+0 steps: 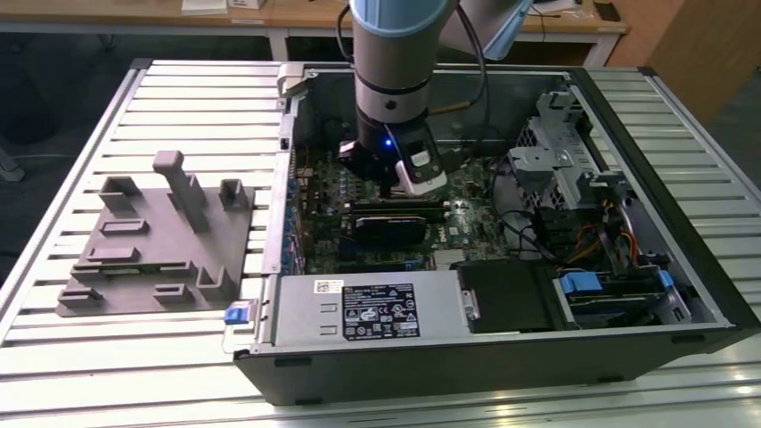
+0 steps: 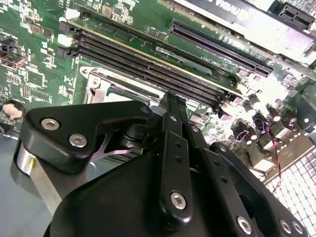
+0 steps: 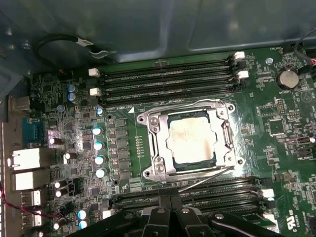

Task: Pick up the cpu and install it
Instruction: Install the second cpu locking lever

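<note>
On the exterior view's left I see a grey fixture block (image 1: 155, 236) on the slatted table (image 1: 71, 160). Toward the right, the gripper (image 1: 398, 174) hangs over the motherboard (image 3: 266, 103) inside the open computer case (image 1: 500, 357). The cpu (image 3: 191, 137) already lies in its socket frame (image 3: 150, 143), mid-board between the memory slots (image 3: 168, 81), so I judge nothing is carried; the fingers look drawn together and empty in the second wrist view. A wooden desk (image 1: 298, 13) stands behind.

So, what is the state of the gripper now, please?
Gripper: closed, holding nothing; the cpu sits in its socket on the motherboard.
</note>
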